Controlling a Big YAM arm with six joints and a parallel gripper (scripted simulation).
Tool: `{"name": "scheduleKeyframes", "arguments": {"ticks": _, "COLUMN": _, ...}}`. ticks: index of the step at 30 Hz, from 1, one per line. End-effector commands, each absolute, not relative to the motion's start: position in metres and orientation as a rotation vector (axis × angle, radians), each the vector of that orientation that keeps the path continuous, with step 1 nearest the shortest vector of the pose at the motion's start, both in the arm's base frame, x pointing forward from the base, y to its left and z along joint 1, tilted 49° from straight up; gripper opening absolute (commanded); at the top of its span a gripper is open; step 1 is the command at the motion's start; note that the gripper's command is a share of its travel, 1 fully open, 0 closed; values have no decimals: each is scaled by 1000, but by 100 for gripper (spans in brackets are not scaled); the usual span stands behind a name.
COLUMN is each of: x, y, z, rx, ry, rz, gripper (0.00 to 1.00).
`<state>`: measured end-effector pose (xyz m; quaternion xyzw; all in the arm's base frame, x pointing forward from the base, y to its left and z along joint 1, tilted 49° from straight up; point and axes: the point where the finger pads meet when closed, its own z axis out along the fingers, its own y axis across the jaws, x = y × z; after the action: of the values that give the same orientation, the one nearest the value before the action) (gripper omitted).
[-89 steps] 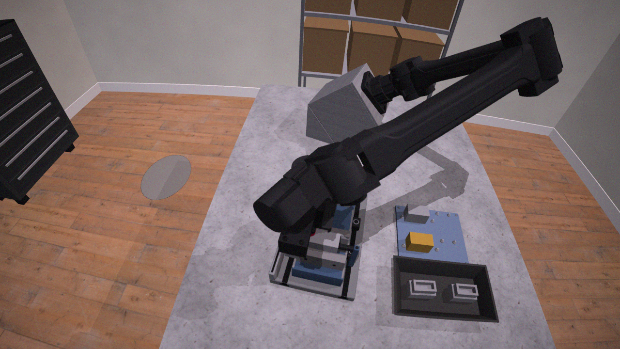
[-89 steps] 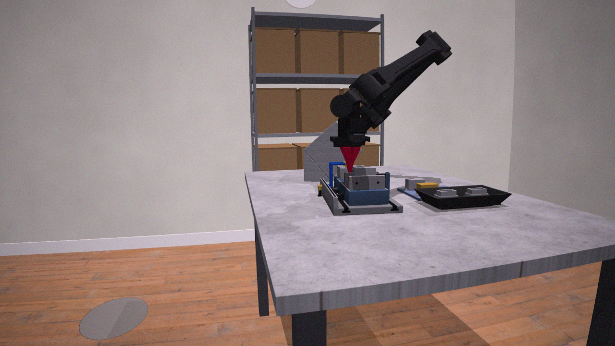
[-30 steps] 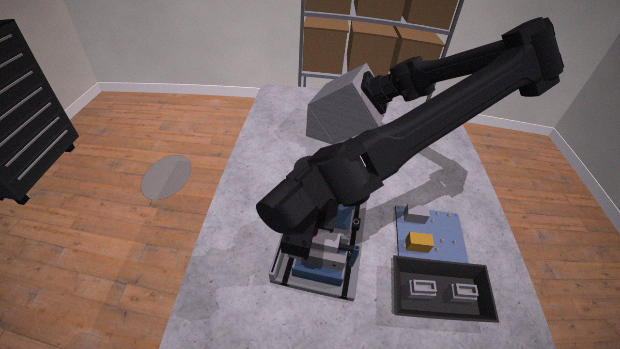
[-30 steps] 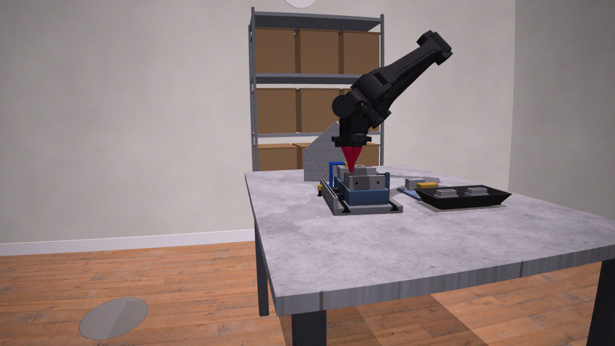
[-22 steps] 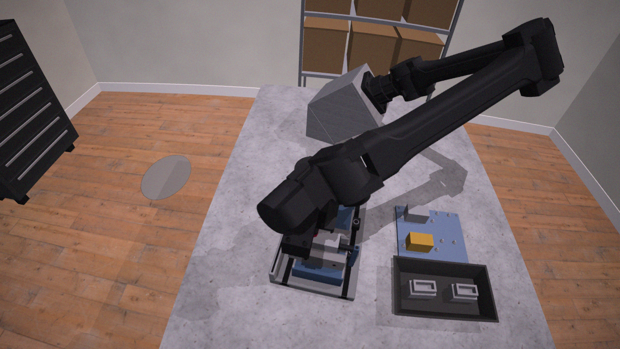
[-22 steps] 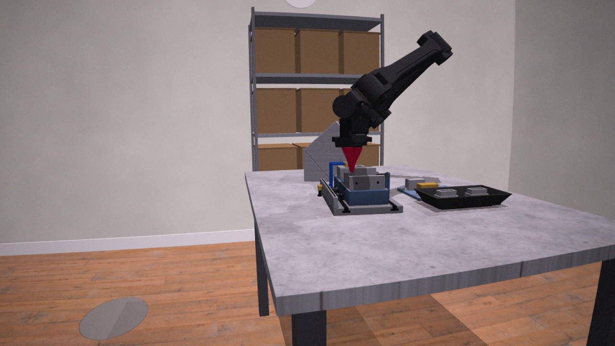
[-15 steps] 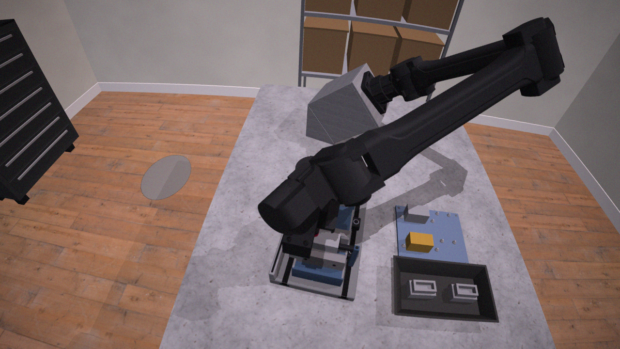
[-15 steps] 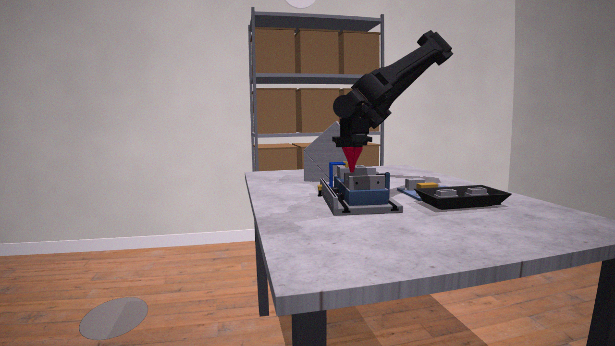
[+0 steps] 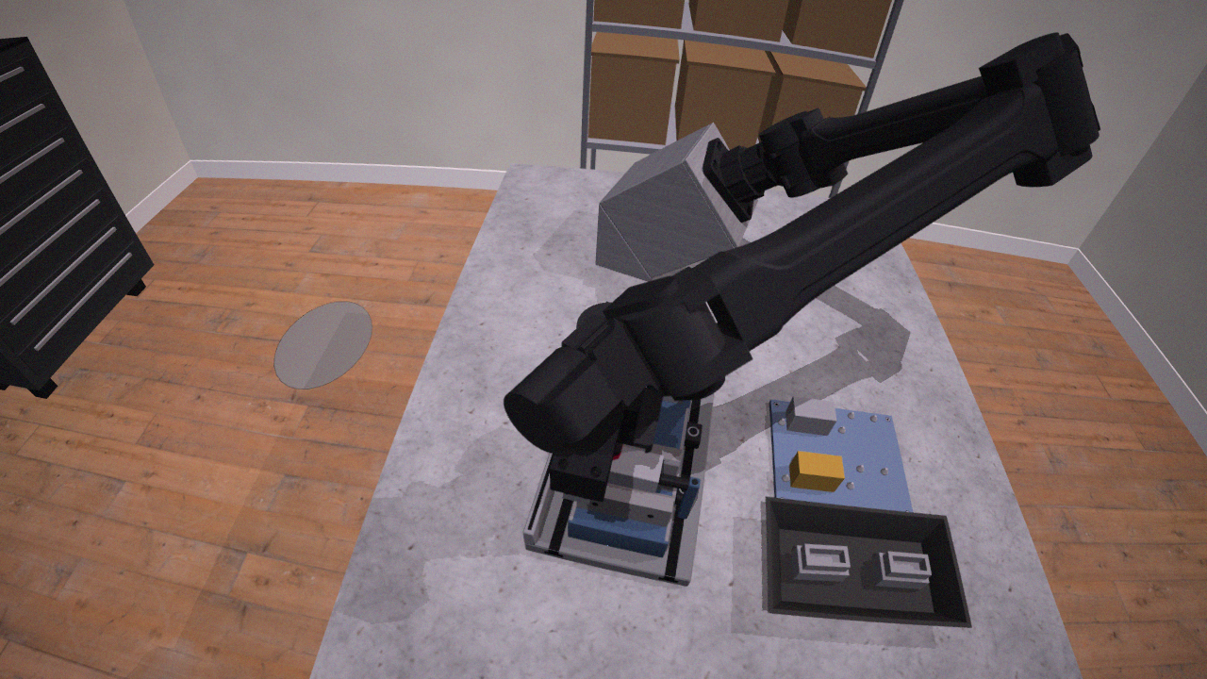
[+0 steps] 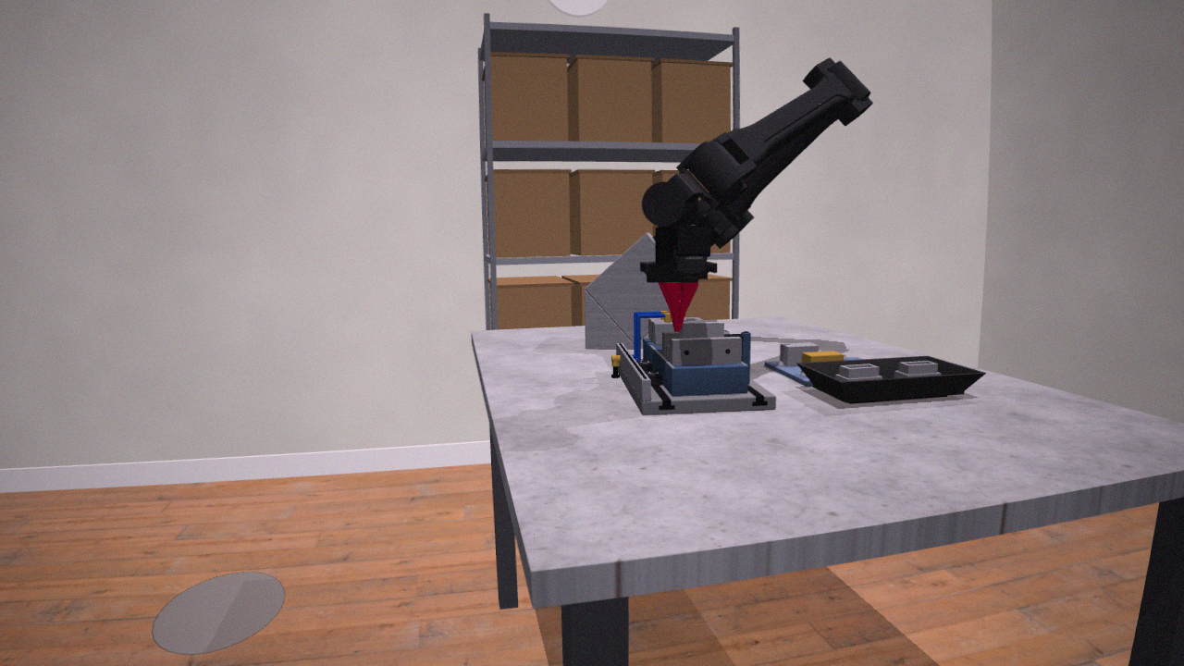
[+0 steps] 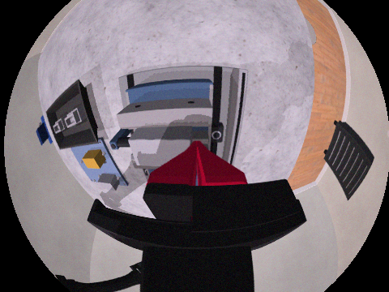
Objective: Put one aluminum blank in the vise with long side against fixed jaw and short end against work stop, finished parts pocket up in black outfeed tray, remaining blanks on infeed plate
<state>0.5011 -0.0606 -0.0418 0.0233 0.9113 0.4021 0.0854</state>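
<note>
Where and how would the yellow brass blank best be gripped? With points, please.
Brass blank (image 9: 816, 471) (image 10: 821, 356) (image 11: 93, 159): probably by its two long sides, fingers coming from above. It is a plain block with its top exposed; the tray (image 9: 853, 511) (image 10: 892, 387) (image 11: 90, 109) wall stands close along one long side, so descend carefully there.

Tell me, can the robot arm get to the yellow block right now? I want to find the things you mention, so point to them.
Probably yes: the fingers (image 10: 678, 330) are shut on nothing and must open first, but nothing covers the yellow block (image 9: 817, 471) (image 10: 821, 356) (image 11: 94, 158) on the blue plate (image 9: 877, 438) (image 11: 111, 164).
</note>
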Motion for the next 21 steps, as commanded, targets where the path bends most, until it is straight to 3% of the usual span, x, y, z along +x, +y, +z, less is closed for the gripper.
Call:
{"name": "scheduleKeyframes", "arguments": {"ticks": 1, "x": 508, "y": -47, "z": -28, "rx": 26, "ry": 2703, "rz": 1196, "gripper": 0}}
{"name": "scheduleKeyframes", "arguments": {"ticks": 21, "x": 506, "y": -43, "z": -25, "rx": 26, "ry": 2705, "rz": 1200, "gripper": 0}}
